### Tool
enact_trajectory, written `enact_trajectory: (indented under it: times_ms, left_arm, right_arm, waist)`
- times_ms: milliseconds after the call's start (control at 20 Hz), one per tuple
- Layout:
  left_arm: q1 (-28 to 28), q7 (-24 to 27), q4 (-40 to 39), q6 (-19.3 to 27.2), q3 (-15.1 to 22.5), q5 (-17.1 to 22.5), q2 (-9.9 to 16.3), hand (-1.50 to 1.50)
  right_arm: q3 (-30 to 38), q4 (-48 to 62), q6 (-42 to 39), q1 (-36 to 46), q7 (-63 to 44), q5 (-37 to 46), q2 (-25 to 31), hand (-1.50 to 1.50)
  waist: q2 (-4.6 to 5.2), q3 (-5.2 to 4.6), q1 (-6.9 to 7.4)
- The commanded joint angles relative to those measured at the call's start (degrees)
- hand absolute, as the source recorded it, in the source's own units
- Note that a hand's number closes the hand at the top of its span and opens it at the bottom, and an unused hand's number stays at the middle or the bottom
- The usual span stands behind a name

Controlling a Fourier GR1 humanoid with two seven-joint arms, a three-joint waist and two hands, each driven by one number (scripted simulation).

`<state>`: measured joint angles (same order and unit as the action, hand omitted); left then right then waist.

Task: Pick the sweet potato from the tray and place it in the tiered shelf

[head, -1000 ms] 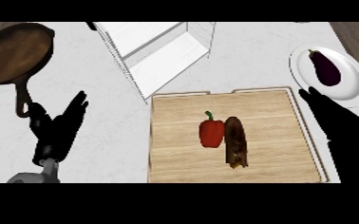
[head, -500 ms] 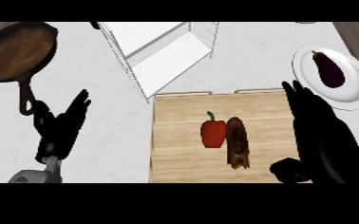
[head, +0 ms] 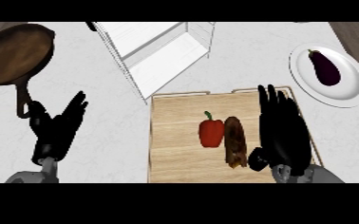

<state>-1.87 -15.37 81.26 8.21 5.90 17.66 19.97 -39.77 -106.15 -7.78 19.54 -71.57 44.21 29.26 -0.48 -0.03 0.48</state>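
Sweet potato [head: 235, 142] lies on tray [head: 175, 123], beside open right hand [head: 282, 130].

Even, bright overhead light, no glare. My black right hand [head: 282, 132] reads as a flat silhouette over the pale wooden tray [head: 175, 123]; shadows faint.

A pale speckled counter [head: 231, 61] carries a wooden tray [head: 175, 123] and a white shelf [head: 157, 52]. A pan [head: 21, 52] and a plate [head: 308, 78] sit at its sides.
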Motion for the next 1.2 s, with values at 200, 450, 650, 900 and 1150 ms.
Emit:
enact_trajectory:
  times_ms: [200, 450, 650, 900, 1150]
  left_arm:
    - [0.6, 0.1, -2.0, -0.5, 0.1, 0.1, -1.0, 0.0]
    - [0.3, 0.0, -2.7, -0.7, -1.1, 0.3, -0.6, 0.0]
    - [3.0, 0.1, 0.5, -0.5, -0.9, 0.1, -0.5, 0.0]
    - [-0.9, -3.1, -0.5, -0.4, -1.6, 0.4, 0.1, 0.0]
    - [1.0, -0.1, -1.5, -0.2, 0.1, -1.3, -2.3, 0.0]
  right_arm:
    - [-0.1, 8.8, -9.3, 2.1, -13.6, 12.3, -14.7, -1.5]
    - [1.2, 9.3, -12.5, -0.1, -13.6, 19.0, -20.6, -1.5]
    - [1.2, 12.6, -11.4, -3.1, -13.6, 24.5, -23.8, -1.5]
    - [5.0, 14.6, -13.7, -3.2, -11.1, 29.3, -25.7, -1.5]
    - [6.3, 17.4, -12.8, -4.2, -9.0, 35.6, -29.0, -1.5]
  waist:
    - [0.27, -0.29, -0.66]
    - [0.2, -0.19, -1.2]
    - [0.14, -0.07, -0.3]
    - [0.34, -0.03, -0.91]
    - [0.48, -0.03, -0.4]
